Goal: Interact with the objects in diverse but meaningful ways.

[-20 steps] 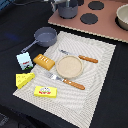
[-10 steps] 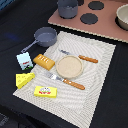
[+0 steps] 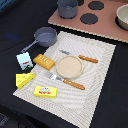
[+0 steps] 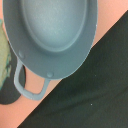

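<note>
In the exterior view a dark grey long-handled pan [image 3: 45, 36] sits at the far corner of the woven placemat [image 3: 100, 85]. A pale blue milk carton [image 3: 24, 60], an orange-brown bread loaf [image 3: 44, 61], a yellow holed cheese wedge [image 3: 24, 80] and a flat yellow box [image 3: 46, 91] stand along the mat's edge at the exterior view's left. My gripper does not show in either view. The wrist view looks straight down on a grey pot [image 4: 55, 35] with a loop handle [image 4: 27, 87].
A beige plate [image 3: 69, 66], a wooden-handled fork [image 3: 67, 81] and a knife [image 3: 82, 57] lie on the mat. A pink toy stove [image 3: 107, 25] with dark burners holds the grey pot [image 3: 67, 7] and a bowl [image 3: 122, 15]. The table [image 4: 95, 85] is black.
</note>
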Motion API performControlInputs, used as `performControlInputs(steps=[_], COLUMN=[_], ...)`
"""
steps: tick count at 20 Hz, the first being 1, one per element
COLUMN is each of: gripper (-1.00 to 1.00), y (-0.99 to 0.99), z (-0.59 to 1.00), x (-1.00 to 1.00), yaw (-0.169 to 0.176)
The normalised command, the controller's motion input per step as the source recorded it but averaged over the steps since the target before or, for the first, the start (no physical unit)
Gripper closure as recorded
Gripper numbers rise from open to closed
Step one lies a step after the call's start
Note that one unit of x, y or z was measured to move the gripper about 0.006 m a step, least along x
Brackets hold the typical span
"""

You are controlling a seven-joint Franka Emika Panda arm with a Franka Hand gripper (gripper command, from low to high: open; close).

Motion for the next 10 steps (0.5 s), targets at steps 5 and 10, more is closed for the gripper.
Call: performControlInputs(steps=[5, 10], gripper=[-1.00, -1.00], y=[-0.62, -0.66], z=[0.03, 0.03], x=[0.39, 0.36], yaw=[-0.005, -0.002])
